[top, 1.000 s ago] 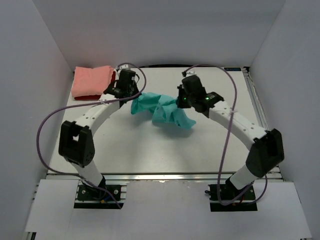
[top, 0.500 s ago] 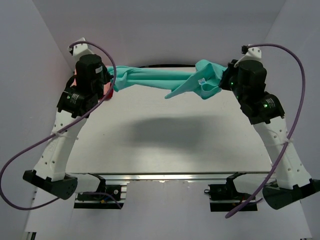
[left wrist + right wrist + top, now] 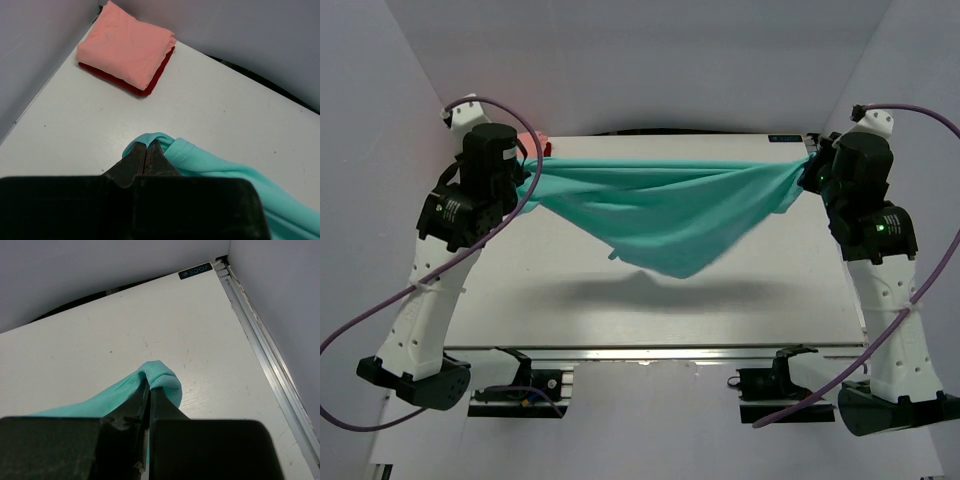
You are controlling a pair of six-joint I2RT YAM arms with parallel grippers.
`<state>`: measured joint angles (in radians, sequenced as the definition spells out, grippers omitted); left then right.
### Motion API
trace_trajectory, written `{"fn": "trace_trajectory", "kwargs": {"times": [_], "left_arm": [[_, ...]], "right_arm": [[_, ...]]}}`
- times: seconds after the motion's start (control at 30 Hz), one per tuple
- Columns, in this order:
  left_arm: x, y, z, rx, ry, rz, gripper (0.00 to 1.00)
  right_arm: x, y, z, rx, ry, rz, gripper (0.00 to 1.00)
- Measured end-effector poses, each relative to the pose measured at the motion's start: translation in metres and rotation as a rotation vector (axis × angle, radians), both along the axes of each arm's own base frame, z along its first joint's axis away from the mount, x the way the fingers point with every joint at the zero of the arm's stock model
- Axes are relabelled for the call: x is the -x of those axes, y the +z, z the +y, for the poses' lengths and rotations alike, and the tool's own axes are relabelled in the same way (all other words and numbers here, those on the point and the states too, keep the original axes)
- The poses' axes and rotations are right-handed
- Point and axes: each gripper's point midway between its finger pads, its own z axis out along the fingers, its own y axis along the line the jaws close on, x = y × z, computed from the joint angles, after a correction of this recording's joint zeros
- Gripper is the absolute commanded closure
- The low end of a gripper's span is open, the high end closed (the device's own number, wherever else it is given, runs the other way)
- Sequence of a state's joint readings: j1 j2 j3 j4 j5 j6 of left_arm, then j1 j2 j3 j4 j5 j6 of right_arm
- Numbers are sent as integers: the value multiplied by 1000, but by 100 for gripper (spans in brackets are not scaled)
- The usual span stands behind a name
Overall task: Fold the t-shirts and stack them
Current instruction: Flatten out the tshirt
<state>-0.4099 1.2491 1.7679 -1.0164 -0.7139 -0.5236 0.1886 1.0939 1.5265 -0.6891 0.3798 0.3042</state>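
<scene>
Above the middle of the counter [image 3: 620,310] I hold the teal t-shirt [image 3: 665,215] strung in the air between both arms. Its long axis runs from the left edge to the right edge, and the slack middle sags toward the near edge. At the far left corner the salmon-pink t-shirt [image 3: 125,47] lies folded on the dark red t-shirt [image 3: 156,76]. The left gripper [image 3: 146,151] is pinched tight on one end of the teal cloth and the right gripper [image 3: 149,389] is clamped on the other. Neither arm is nearer, so I judge both must lower evenly.
</scene>
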Motion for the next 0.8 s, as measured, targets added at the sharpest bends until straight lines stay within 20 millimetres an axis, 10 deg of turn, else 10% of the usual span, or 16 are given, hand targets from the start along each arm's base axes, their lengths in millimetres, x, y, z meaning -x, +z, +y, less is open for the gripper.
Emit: {"fn": "trace_trajectory", "kwargs": {"times": [0.8], "left_arm": [[46, -4, 8, 13, -71, 38, 100]], "right_arm": [[46, 7, 2, 11, 99, -7, 100]]}}
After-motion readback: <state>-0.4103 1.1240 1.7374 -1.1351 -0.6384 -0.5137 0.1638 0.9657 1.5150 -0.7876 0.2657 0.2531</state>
